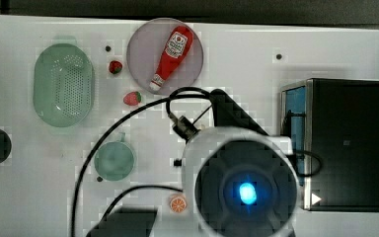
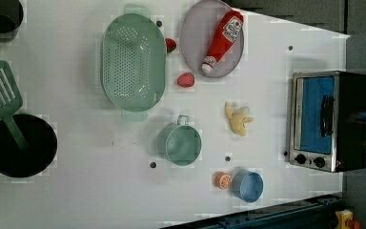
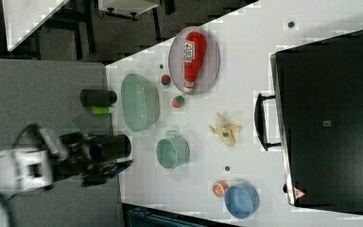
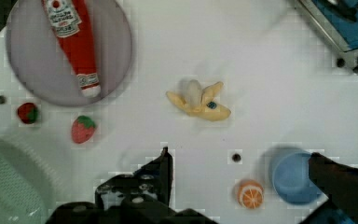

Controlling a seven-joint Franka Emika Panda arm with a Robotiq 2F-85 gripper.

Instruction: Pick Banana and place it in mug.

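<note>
The banana [image 2: 238, 120] lies loose on the white desk [image 2: 76, 191], peeled with its skin flaps splayed out, roughly between the mint-green mug [image 2: 181, 144] and the toaster oven [image 2: 329, 119] in the left view. Nothing touches it. The mug stands upright and empty, mouth up, with its stubby handle pointing toward the green colander [image 2: 133, 62]. It sits near the banana but apart from it, so the carry should be short.

In the wrist view the end effector [image 4: 240, 182] hangs above the desk with its two dark fingers [image 4: 161, 172] spread wide and nothing between them, so it is released. The banana [image 4: 198, 100] lies ahead of the fingers, not yet between them, which suggests the arm is lining up before coming down. The orange slice [image 4: 250, 193] and the blue bowl [image 4: 293, 177] lie closer to the fingers than the banana does, so a descent from here could catch the wrong item.

The ketchup bottle [image 2: 223, 40] rests on its side on the grey plate [image 2: 195, 28], and two strawberries [image 2: 186, 79] lie just beside the colander, all clear of the path to the mug. The splayed peel makes the banana uneven, so I judge a grip across its thicker middle to be safest.
</note>
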